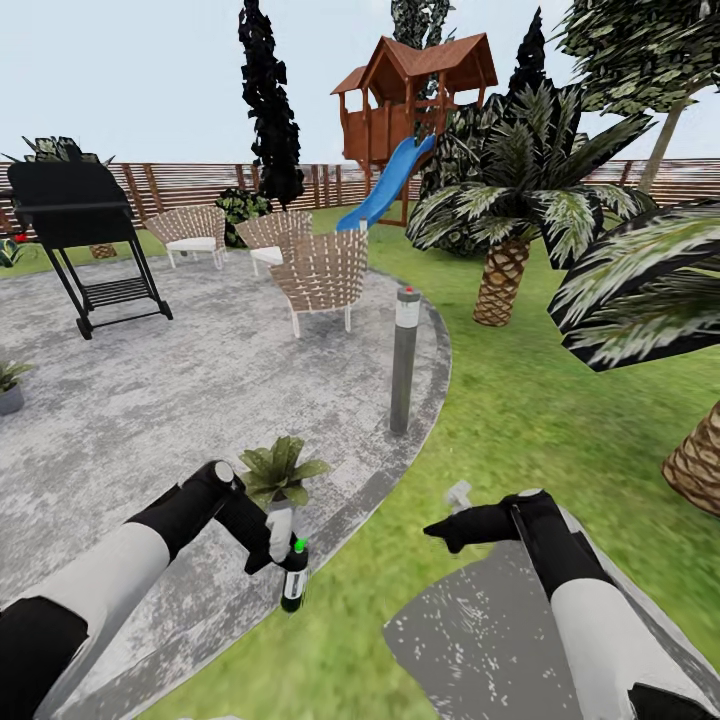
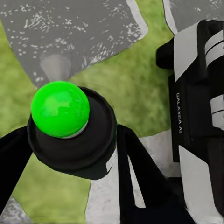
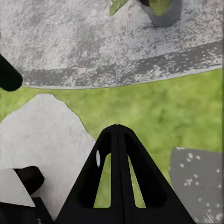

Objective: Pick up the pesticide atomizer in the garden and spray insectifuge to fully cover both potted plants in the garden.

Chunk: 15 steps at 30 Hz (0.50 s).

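My left gripper (image 1: 283,562) is shut on the pesticide atomizer (image 1: 293,585), a dark bottle held upright over the edge of the grey patio (image 1: 200,400) in the garden. In the left wrist view the atomizer (image 2: 70,140) has a bright green ball on top and sits between the black fingers (image 2: 140,172). One potted plant (image 1: 281,470) stands just behind the bottle, and its grey pot (image 3: 164,13) is seen from the right wrist. A second potted plant (image 1: 8,384) is at the patio's far left. My right gripper (image 1: 446,530) hovers over the lawn, shut and empty, fingertips together (image 3: 116,128).
A grey lamp post (image 1: 403,360) stands at the patio's rim beyond the near plant. Wicker chairs (image 1: 322,275) and a black grill (image 1: 85,235) are farther back. Palms (image 1: 503,270) line the right. A grey paving slab (image 1: 480,630) lies under the right arm.
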Available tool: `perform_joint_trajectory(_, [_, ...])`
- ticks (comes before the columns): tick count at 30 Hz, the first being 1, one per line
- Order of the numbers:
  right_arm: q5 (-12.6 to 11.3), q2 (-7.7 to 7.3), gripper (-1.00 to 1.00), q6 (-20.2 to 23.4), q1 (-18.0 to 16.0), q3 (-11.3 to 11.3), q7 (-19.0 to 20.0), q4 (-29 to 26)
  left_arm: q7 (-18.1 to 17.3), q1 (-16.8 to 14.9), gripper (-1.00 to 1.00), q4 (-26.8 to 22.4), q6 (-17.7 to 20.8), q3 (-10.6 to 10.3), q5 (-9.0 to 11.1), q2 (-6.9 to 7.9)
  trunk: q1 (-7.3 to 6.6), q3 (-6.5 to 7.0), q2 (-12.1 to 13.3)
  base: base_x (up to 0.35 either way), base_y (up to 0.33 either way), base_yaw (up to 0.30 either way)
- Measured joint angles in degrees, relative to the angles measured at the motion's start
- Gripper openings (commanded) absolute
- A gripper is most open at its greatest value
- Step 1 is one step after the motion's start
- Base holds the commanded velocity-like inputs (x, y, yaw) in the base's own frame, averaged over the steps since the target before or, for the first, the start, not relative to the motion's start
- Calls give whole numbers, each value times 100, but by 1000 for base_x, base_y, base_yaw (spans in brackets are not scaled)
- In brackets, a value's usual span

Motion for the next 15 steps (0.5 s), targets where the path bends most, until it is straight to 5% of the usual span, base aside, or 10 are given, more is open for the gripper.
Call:
perform_joint_trajectory(3, [-12,181,-100,-2,-47,278,380,-115,14,-3,-100,2,0,-1,-675,-135,0,0,0,0,0,0])
perform_joint_trajectory(7, [-30,260,-100,12,-53,880,524,-579,27,-3,-100,-1,-16,-4,-823,-198,0,0,0,0,0,0])
perform_joint_trajectory(12, [-35,388,-100,92,-53,1038,543,-844,86,-3,-100,-6,-22,-15,-906,-446,0,0,0,0,0,0])
perform_joint_trajectory(15, [-35,393,-100,98,-53,1046,544,-861,92,-3,-100,-7,-16,-13,-1356,-626,0,0,0,0,0,0])
